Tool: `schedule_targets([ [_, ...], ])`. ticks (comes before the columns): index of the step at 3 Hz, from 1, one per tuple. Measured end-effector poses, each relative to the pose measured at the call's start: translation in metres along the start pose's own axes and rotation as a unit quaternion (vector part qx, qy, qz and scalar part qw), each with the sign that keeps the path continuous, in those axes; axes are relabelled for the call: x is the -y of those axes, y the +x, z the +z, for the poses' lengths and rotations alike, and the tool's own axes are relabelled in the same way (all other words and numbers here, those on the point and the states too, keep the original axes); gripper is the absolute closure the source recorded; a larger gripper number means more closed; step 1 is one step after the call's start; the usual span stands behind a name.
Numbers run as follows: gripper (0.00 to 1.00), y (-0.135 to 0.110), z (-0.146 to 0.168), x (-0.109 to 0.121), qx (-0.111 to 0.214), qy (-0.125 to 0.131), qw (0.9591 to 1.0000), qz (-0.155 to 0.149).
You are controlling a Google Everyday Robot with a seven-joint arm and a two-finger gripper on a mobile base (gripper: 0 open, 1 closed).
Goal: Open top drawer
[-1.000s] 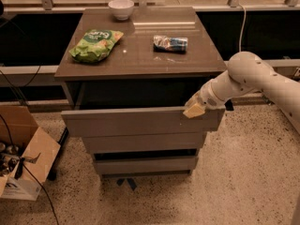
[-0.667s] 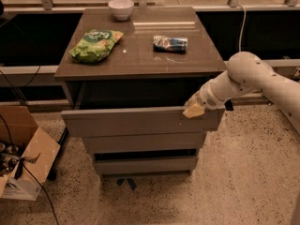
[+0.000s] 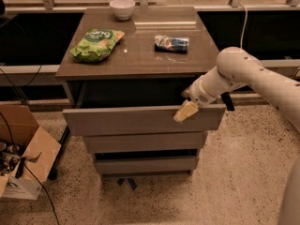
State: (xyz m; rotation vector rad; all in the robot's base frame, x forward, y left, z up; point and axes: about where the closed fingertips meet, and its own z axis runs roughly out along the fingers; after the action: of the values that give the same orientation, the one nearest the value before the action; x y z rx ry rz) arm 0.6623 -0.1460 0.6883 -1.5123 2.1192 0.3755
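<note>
The top drawer [image 3: 140, 120] is the widest of three grey-brown drawers in a cabinet and stands pulled out, its dark box open behind the flat front panel. My gripper [image 3: 186, 109] sits at the right end of the panel's top edge, its pale fingertip [image 3: 184, 112] lying over the front face. The white arm reaches in from the right. The mid-sized drawer [image 3: 143, 141] and the narrowest drawer [image 3: 144, 164] lie below it, pulled out less.
On the cabinet top [image 3: 136, 55] lie a green chip bag [image 3: 97, 44], a blue can and a white bowl [image 3: 122, 8]. An open cardboard box [image 3: 26, 161] with cables stands on the floor at left. Speckled floor lies to the right.
</note>
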Motion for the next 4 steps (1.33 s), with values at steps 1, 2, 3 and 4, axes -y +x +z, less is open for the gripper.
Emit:
schedule_targets([
  [1, 0.00, -0.004, -0.002, 0.005, -0.013, 0.004, 0.9999, -0.009],
  [2, 0.02, 0.008, -0.013, 0.007, -0.023, 0.013, 0.9996, 0.008],
  [3, 0.24, 0.025, -0.023, 0.005, -0.022, 0.017, 0.9991, 0.033],
  [4, 0.55, 0.045, -0.020, -0.007, -0.022, -0.001, 0.9978, 0.062],
])
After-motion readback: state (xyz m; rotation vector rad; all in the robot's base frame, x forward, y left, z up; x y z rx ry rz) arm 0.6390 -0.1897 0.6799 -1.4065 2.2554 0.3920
